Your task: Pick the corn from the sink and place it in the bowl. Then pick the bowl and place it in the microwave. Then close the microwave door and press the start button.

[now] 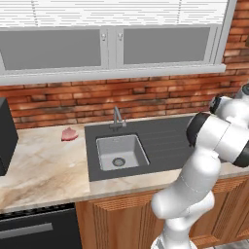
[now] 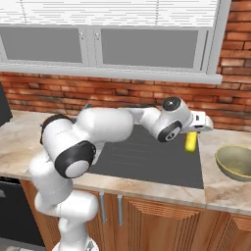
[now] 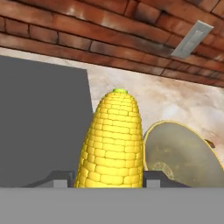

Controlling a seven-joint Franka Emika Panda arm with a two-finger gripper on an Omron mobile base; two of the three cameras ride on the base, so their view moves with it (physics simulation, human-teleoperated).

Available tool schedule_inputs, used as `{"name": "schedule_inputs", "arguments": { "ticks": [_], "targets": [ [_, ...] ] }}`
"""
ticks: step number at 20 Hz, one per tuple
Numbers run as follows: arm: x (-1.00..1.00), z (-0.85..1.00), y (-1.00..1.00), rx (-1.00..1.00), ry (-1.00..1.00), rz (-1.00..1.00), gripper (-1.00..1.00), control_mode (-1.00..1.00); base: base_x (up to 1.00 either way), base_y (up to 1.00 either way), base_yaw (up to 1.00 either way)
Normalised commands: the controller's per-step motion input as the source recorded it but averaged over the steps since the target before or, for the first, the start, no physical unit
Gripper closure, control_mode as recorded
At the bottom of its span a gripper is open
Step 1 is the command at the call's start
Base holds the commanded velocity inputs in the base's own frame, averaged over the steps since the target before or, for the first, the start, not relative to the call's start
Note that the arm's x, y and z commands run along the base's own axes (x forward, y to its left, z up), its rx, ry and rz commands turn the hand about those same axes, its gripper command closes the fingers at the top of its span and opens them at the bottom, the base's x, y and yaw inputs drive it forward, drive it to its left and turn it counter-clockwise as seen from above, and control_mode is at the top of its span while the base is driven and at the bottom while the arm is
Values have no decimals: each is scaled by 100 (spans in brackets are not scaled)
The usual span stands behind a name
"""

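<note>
One corn (image 3: 113,142) clamped in jaws (green tip outward) | above counter (image 2: 215,188) | bowl (image 2: 236,162) just beside

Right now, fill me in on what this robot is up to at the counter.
The end effector holds the corn between its jaws, above the right edge of the dark ribbed panel, short of the bowl. The corn is already out of the sink, whose basin has nothing in it. The bowl sits on the marble counter to the right, with nothing in it. A pink lump lies on the counter left of the sink.
</note>
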Motion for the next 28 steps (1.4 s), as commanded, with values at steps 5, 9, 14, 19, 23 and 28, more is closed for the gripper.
{"name": "schedule_inputs", "arguments": {
  "ticks": [5, 9, 14, 19, 23, 28],
  "targets": [
    [0, -13, -86, 4, -3, 1, 100, -100, 0, 0, 0],
    [0, -4, -80, -1, 0, 1, 100, -100, 0, 0, 0],
    [0, -3, -61, -7, -6, 15, 100, -100, 0, 0, 0],
    [0, -18, -27, -8, -10, 20, 100, -100, 0, 0, 0],
    [0, -53, 0, -11, -3, 5, 100, -100, 0, 0, 0],
    [0, -17, 0, -9, 0, 0, 100, -100, 0, 0, 0]
  ]
}}
